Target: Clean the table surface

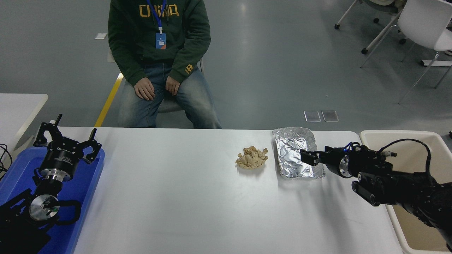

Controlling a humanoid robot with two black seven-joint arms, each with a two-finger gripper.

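Note:
The white-grey table surface [197,197] fills the lower half of the head view. A crumpled brown paper wad [251,157] lies on it right of centre. Beside the wad, to its right, sits a shiny foil tray [293,148]. My right gripper [306,157] comes in from the right edge and hovers low over the tray's near right part; it shows edge-on, so its state is unclear. My left gripper [67,135] is parked open at the lower left, over a blue tray [84,183].
A beige bin [374,135] stands against the table's right end, under my right arm. A person in a green hoodie [159,53] sits at the far side, hands on knees. A small white table [17,106] is at left, a white chair [420,24] far right.

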